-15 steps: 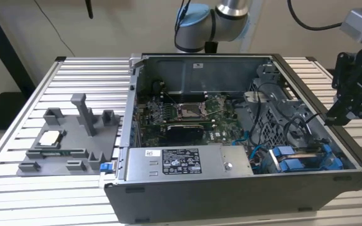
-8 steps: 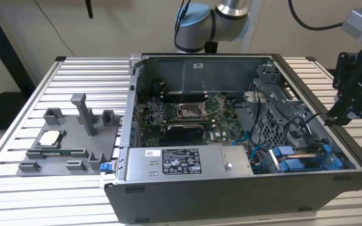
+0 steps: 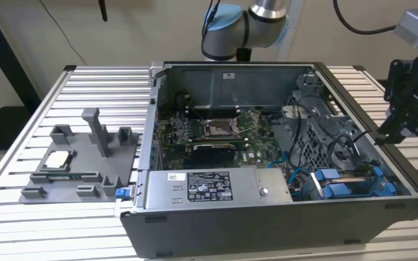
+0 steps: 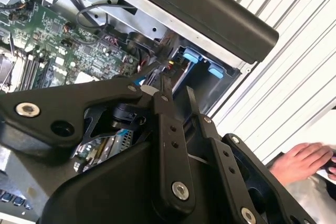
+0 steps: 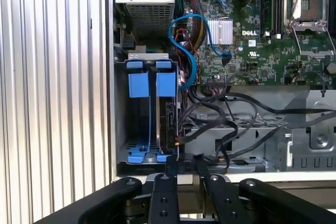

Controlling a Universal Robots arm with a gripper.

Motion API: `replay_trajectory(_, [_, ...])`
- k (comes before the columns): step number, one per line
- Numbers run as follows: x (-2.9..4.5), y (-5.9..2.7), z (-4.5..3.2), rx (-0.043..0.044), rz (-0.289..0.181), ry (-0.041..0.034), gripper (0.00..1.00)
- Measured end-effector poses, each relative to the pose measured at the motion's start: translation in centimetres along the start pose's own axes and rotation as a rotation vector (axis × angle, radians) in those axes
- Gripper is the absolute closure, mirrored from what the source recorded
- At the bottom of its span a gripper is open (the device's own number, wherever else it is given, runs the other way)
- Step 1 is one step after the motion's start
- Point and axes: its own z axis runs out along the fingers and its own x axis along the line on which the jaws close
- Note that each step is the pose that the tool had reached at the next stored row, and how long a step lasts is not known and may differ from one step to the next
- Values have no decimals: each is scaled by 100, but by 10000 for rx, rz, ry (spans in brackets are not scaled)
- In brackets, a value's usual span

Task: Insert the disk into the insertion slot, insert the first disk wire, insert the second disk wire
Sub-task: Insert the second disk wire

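The disk, seen by its bright blue carrier, stands edge-on inside the insertion slot, the grey bay at the case's front corner on the exterior view's right. My black gripper hangs over the case wall just behind that bay. Its fingers stand close together on the end of a black disk wire, which arches up from the cable bundle. A blue wire loops from the motherboard toward the bay.
The open computer case lies on a slatted metal table. A grey power supply box sits beside the bay, with the motherboard behind it. A grey fixture stands at the exterior view's left. A person's hand is beyond the table's edge.
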Motion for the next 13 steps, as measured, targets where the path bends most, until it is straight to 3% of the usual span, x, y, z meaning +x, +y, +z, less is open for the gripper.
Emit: replay_trajectory(13, [-57,0,2,0,0,-17,73])
